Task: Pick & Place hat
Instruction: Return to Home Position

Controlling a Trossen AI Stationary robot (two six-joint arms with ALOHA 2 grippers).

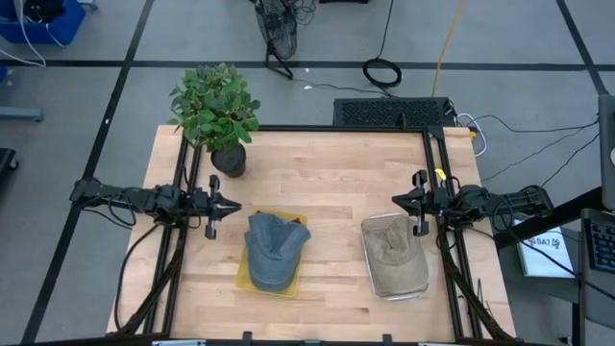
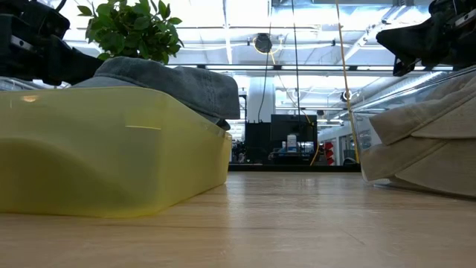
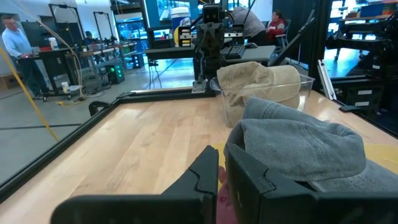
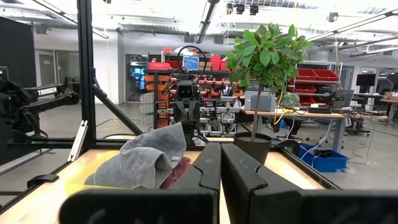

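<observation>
At the bench's (image 1: pixel 327 173) left edge, the left gripper (image 1: pixel 233 205) hangs above the wood and points inward. Its fingers are drawn nearly together with only a sliver of gap, and they hold nothing. Just beside its tip, nearer the front edge, sits the yellow bin (image 1: pixel 242 281). A blue cap (image 1: pixel 274 248) lies on top of the bin's load, heaped above the rim. In the right wrist view a red cap (image 4: pixel 179 172) shows beneath the blue one, mostly covered. Anything deeper in the bin is hidden.

At the right edge, the right gripper (image 1: pixel 396 200) faces inward, level with the left one. Its fingers are pressed together and empty. Near its tip stands a clear bin (image 1: pixel 369 279) holding a beige cap (image 1: pixel 394 245), which bulges over the rim.

The 2 bins sit side by side, apart, with bare wood between them. The 2 grippers point at each other across the bench, well apart.

A plant (image 1: pixel 216 106) in a dark pot stands at the back-left corner, near the left arm.
</observation>
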